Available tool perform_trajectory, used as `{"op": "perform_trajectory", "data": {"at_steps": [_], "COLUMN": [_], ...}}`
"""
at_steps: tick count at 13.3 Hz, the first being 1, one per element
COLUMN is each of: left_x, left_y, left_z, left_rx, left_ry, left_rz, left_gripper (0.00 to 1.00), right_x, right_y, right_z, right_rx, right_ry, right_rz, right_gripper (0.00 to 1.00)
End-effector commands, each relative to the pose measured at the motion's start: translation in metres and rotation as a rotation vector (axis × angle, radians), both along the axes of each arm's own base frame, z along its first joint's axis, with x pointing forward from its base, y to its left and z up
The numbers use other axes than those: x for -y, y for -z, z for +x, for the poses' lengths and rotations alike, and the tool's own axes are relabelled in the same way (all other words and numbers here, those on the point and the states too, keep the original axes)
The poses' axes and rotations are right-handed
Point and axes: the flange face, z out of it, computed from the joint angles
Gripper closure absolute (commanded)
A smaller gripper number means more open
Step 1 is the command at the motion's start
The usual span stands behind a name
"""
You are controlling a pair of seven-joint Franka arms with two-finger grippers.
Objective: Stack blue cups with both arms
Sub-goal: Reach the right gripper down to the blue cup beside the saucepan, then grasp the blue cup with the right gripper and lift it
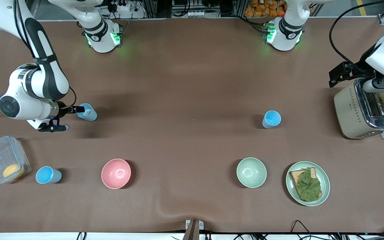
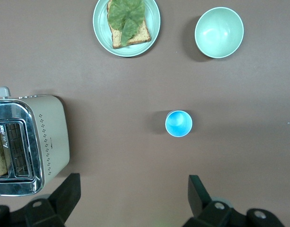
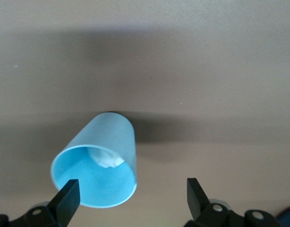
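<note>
3 blue cups stand upright: 1 at the right gripper, whose spread fingers straddle its rim without clamping; 1 on the table apart from the left gripper, spread wide beside the toaster; 1 beside the pink bowl.

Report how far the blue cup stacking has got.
Done: nothing; all three blue cups stand apart. In hand: the right gripper, open, is closing in on one cup, not gripping it. The left gripper hangs open over the toaster. Left: the cup near the green bowl, the cup by the lidded container, and all stacking.
</note>
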Motion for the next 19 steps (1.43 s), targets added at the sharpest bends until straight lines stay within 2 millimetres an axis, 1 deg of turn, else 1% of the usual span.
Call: {"op": "perform_trajectory", "data": {"at_steps": [1, 2, 3, 4, 6, 7, 8, 9, 11, 13, 14, 16, 17, 18, 19], "left_x": [0.005, 0.003, 0.003, 0.004, 0.003, 0.003, 0.003, 0.003, 0.000, 0.000, 0.001, 0.003, 0.002, 0.001, 0.001], "left_y": [-0.004, -0.004, -0.004, -0.004, -0.004, -0.004, -0.004, -0.004, -0.004, -0.004, -0.004, -0.004, -0.004, -0.004, -0.004], "left_z": [-0.001, -0.001, -0.001, -0.001, -0.001, -0.001, -0.001, -0.001, -0.001, -0.001, -0.001, -0.001, -0.001, -0.001, -0.001], "left_rx": [-0.002, -0.002, -0.003, -0.002, -0.004, -0.004, -0.002, -0.002, -0.004, -0.002, -0.003, -0.004, -0.003, -0.004, -0.004], "left_ry": [-0.011, -0.012, -0.012, -0.012, -0.012, -0.014, -0.014, -0.014, -0.017, -0.017, -0.014, -0.014, -0.015, -0.015, -0.015], "left_rz": [0.009, 0.008, 0.009, 0.009, 0.008, 0.008, 0.008, 0.008, 0.008, 0.009, 0.009, 0.008, 0.009, 0.008, 0.008], "left_gripper": [0.00, 0.00, 0.00, 0.00, 0.00, 0.00, 0.00, 0.00, 0.00, 0.00, 0.00, 0.00, 0.00, 0.00, 0.00], "right_x": [0.004, 0.005, 0.004, 0.004, 0.005, 0.005, 0.005, 0.005, 0.004, -0.003, -0.020, -0.082, -0.125, -0.165, -0.206], "right_y": [0.005, 0.008, 0.012, 0.014, 0.025, 0.026, 0.026, 0.027, 0.030, 0.017, 0.012, -0.016, -0.030, -0.032, -0.034], "right_z": [0.000, 0.000, -0.001, -0.001, -0.004, -0.004, -0.004, -0.005, -0.005, 0.009, 0.017, 0.036, 0.050, 0.058, 0.065], "right_rx": [0.000, -0.006, -0.013, -0.015, -0.035, -0.038, -0.041, -0.047, -0.053, -0.044, -0.061, -0.093, -0.083, -0.074, -0.071], "right_ry": [-0.002, 0.001, 0.003, 0.005, 0.033, 0.042, 0.049, 0.085, 0.133, 0.117, 0.120, 0.188, 0.191, 0.201, 0.233], "right_rz": [0.018, 0.020, 0.022, 0.023, 0.042, 0.048, 0.053, 0.066, 0.103, 0.108, 0.118, 0.119, 0.096, 0.069, 0.078], "right_gripper": [0.00, 0.00, 0.11, 0.25, 0.62, 0.78, 0.98, 1.00, 1.00, 1.00, 1.00, 1.00, 1.00, 1.00, 1.00]}}
